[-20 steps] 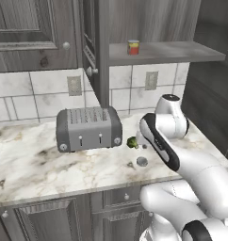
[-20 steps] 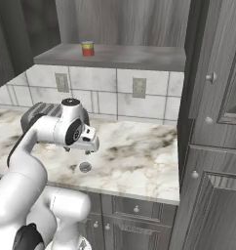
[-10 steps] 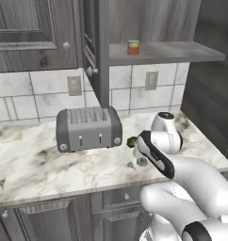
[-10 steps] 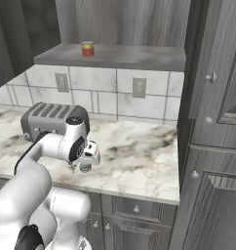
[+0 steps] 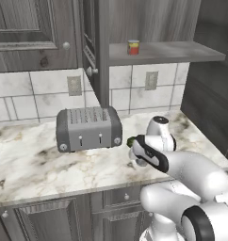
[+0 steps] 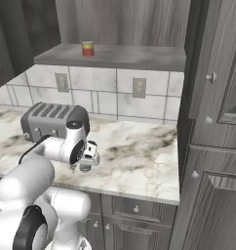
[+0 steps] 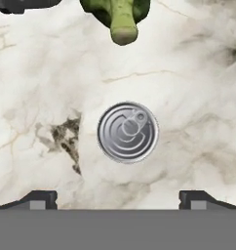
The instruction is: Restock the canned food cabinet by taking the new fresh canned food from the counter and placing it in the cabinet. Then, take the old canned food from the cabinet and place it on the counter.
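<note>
Arm bent low over the counter (image 5: 36, 164), wrist pointing straight down; we see the gripper (image 7: 118, 200) spread wide, holding nothing, fingertips (image 7: 41, 199) at lower left and lower right of the hand view. Veined white marble slab. Ribbed grey toaster (image 5: 89, 128) left of centre in the left base view. Flat round silver tin (image 7: 127, 132), ringed lid with pull tab, frame centre. Broccoli (image 7: 119, 14) at top edge. Red-yellow can (image 6: 88, 48) upright on the cabinet shelf (image 6: 139, 57), upper left in the right base view.

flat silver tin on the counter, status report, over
Pincer open, hovering above the flat round silver-grey tin, not touching. Tin flat on white veined marble counter. Green broccoli floret beside it, apart. Red-and-yellow can upright on grey cabinet shelf.
</note>
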